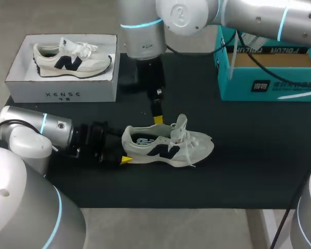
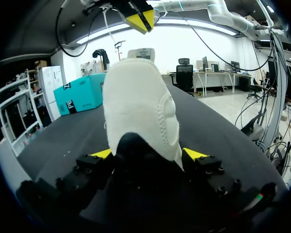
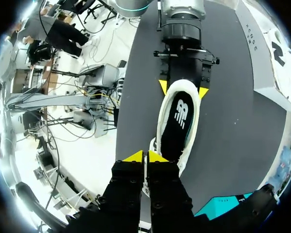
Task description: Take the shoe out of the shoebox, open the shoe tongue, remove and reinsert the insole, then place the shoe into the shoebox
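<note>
Our left gripper (image 2: pixel 148 154) is clamped on the heel of the shoe, one yellow tip pressed to each side of it. Our right gripper (image 3: pixel 145 156) hangs over the shoe's opening near the laces with its tips brought together. We cannot see whether anything is pinched between them.

The black table (image 1: pixel 249 161) carries a white shoebox (image 1: pixel 62 94) at its far left and a teal box (image 1: pixel 259 88) at its far right. A second shoe (image 1: pixel 72 59) lies on its side in the white shoebox.

Between and in front of the boxes, the shoe (image 1: pixel 168 146) stands upright on the table, well apart from both, with its toe towards our right. Its laces (image 1: pixel 179 129) stand up loosely. The dark insole (image 3: pixel 179 119) lies flat inside it, seated from heel towards toe.

We judge the shoe to be out of its box and the insole step to be in hand. From these views we cannot say whether the insole is yet to be pulled or is already back in.

If it is yet to come out, the right fingers must part, dip into the opening and pinch the insole's edge. Meanwhile the left grip must hold the heel steady against the pull.
</note>
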Tool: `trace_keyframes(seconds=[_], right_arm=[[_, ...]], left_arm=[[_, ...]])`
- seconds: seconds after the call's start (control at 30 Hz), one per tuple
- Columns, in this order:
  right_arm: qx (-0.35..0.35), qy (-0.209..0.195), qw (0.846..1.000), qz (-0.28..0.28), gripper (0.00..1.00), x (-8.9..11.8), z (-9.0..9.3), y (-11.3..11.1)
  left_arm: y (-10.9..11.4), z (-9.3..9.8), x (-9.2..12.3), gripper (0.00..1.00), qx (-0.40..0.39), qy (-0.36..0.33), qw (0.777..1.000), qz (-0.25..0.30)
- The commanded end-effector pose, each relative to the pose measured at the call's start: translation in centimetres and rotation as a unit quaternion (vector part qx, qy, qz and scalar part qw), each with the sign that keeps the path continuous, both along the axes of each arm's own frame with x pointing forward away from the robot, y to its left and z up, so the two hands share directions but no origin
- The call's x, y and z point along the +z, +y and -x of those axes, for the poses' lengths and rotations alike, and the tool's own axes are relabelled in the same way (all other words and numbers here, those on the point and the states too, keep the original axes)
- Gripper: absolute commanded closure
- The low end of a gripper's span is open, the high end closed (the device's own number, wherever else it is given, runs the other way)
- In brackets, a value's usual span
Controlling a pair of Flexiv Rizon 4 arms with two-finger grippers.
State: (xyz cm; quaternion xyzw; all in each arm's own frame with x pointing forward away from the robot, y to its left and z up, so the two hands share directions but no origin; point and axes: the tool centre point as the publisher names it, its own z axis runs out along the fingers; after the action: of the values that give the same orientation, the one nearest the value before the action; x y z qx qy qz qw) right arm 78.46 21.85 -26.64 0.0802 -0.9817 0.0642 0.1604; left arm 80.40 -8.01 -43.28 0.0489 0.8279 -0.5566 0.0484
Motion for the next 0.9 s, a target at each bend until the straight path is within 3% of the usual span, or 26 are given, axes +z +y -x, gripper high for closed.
trace_keyframes(seconds=[0.03, 0.17, 0.37, 0.9], right_arm=[[-0.03, -0.016, 0.999, 0.04, 1.0, -0.3, -0.1, 0.6], [-0.084, -0.045, 0.994, 0.046, 1.0, -0.6, 0.0, 0.6], [-0.139, -0.052, 0.988, 0.05, 1.0, -1.2, -0.1, 0.4], [-0.174, -0.065, 0.982, 0.03, 1.0, -5.0, -1.0, 0.0]], left_arm=[[-0.2, 0.2, -0.4, 1.0, 0.001, -0.001, 1.0, 0.0], [-0.2, 0.2, -0.4, 1.0, 0.001, -0.001, 1.0, 0.0], [-0.2, 0.2, -0.4, 1.0, 0.001, -0.001, 1.0, 0.0], [-0.2, 0.2, -0.4, 1.0, 0.001, -0.001, 1.0, 0.0]])
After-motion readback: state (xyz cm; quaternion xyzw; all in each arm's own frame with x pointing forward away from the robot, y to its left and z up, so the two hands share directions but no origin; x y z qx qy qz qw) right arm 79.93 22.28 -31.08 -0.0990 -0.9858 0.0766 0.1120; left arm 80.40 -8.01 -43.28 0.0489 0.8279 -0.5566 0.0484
